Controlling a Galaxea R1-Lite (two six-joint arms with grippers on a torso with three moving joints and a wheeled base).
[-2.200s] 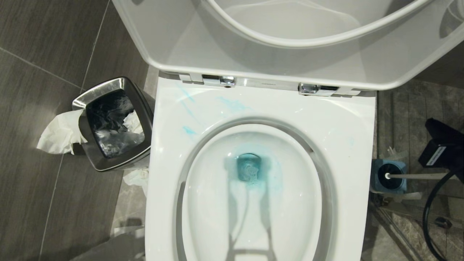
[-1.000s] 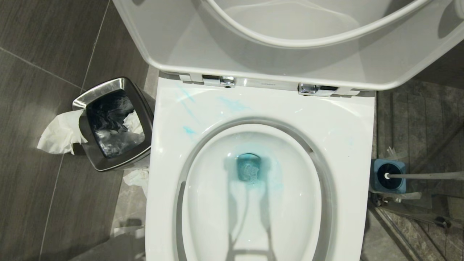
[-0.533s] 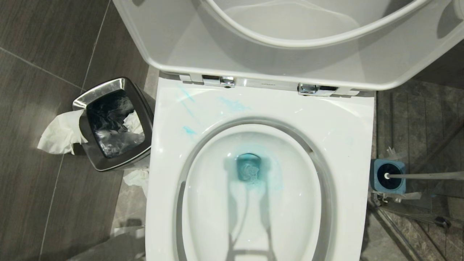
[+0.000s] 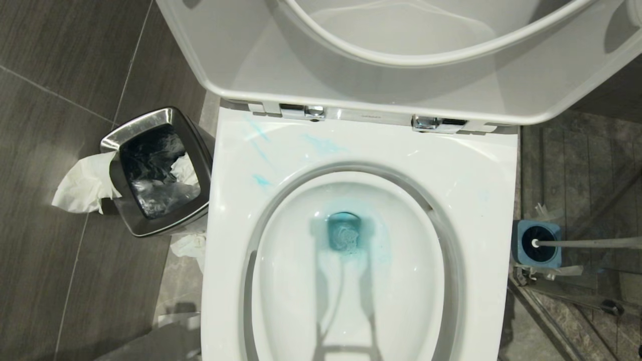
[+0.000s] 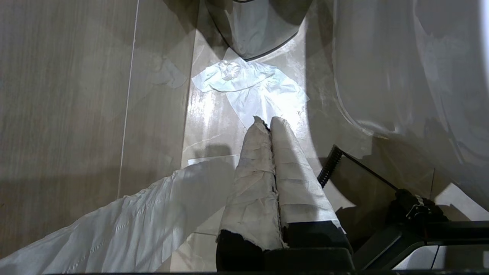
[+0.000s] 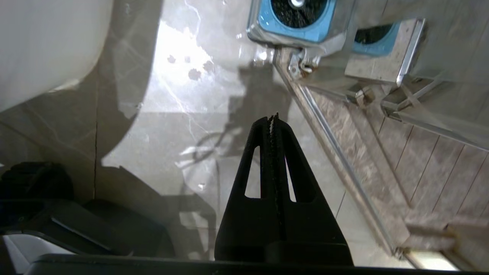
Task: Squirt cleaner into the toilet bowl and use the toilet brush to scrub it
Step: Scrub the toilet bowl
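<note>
We look straight down at an open toilet. The toilet bowl (image 4: 351, 281) fills the middle of the head view, its seat and lid (image 4: 401, 60) raised at 12 o'clock. The cleaner (image 4: 344, 235) tints the water at the drain turquoise, with pale smears on the rim toward 11 o'clock.

The toilet brush (image 4: 582, 244) stands in its blue holder (image 4: 536, 243) on the floor at 3 o'clock of the bowl, handle leaning out toward the frame's edge. A steel waste bin (image 4: 155, 170) sits at 9 o'clock, with crumpled tissue (image 4: 80, 185) beside it.

Neither arm shows from the head. In its wrist view, the left gripper (image 5: 267, 122), its fingers wrapped in pale cloth, is pressed closed and empty above the floor. The right gripper (image 6: 273, 118) is also closed and empty, pointing at the floor near the holder.

We judge the squirting done and the task at its end or between steps: the brush is in its holder. If scrubbing remains, our right gripper must open, reach the handle and close on it.
</note>
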